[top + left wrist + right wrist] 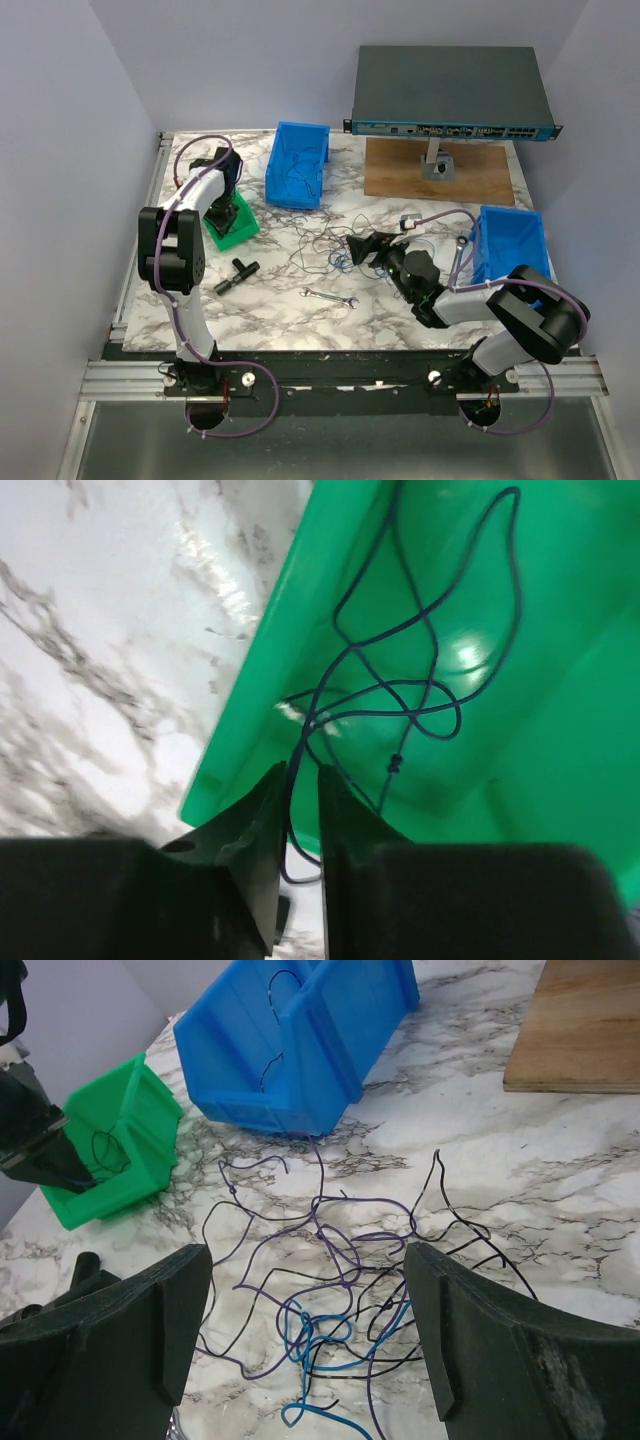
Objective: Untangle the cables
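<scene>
1. Right tool (pixel 308 1260) gapes wide and holds nothing, low over the cables (pixel 330 1310), a loose tangle of thin black, purple and bright blue threads on the marble-patterned desk (pixel 520 1160).
2. Open desk lies right of the tangle; a blue bin (pixel 300 1050) and a green bin (pixel 120 1140) stand beyond.
3. Left tool (pixel 302 780) shows a narrow slit; a dark blue strand (pixel 396 764) runs through it into the glossy green bin.

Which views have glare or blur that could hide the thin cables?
Left wrist: glare spots on the green bin wall and the marble table, yet the dark blue cable reads sharp; left pincer is an underexposed silhouette. Right wrist: cables in focus, right pincer dark up close. Top external: even light, but the cables are barely resolved threads.
</scene>
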You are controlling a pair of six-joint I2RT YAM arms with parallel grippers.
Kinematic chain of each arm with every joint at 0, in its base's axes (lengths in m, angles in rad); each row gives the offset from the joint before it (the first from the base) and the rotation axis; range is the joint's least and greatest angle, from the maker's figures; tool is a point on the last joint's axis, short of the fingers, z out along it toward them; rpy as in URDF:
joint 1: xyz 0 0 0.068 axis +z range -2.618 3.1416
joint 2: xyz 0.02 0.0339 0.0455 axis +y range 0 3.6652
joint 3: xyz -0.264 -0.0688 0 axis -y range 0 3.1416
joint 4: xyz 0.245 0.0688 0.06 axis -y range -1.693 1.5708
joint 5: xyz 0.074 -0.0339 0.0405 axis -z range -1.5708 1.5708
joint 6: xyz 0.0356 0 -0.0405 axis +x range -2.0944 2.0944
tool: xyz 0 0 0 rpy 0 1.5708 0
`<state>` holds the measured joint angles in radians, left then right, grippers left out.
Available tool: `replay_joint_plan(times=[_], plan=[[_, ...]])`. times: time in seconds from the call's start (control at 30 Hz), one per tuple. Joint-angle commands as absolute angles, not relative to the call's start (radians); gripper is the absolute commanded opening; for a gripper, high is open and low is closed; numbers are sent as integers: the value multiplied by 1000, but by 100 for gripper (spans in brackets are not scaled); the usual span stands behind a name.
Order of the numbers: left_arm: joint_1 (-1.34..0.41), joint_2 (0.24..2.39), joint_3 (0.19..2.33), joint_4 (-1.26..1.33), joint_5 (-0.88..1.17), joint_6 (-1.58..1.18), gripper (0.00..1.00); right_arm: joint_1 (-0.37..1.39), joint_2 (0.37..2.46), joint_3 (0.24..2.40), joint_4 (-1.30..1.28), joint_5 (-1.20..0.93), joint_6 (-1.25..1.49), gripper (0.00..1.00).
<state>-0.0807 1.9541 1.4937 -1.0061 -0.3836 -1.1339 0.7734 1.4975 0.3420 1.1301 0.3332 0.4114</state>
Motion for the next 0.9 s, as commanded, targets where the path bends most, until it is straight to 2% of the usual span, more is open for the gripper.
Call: replay_joint_plan(times=[0.0, 0.03, 0.17, 0.4, 0.57, 0.67, 0.87], plan=[[-85, 1954, 1609, -995, -371, -1041, 46, 782, 1479, 328, 1164, 367, 416, 85], [-84, 1967, 1642, -1007, -376, -1030, 57, 781, 1477, 328, 1164, 367, 414, 85], [-84, 1974, 1713, -1036, -411, -1018, 57, 782, 1479, 334, 1158, 366, 409, 85], [-109, 1881, 1666, -975, -389, -942, 61, 781, 1507, 409, 1018, 389, 425, 85], [-169, 1681, 1442, -775, -328, -821, 62, 775, 1552, 490, 866, 400, 480, 86], [-245, 1513, 1256, -556, -259, -715, 65, 771, 1562, 517, 816, 389, 486, 85], [-411, 1343, 989, -247, -90, -578, 83, 719, 1547, 518, 752, 388, 548, 85]])
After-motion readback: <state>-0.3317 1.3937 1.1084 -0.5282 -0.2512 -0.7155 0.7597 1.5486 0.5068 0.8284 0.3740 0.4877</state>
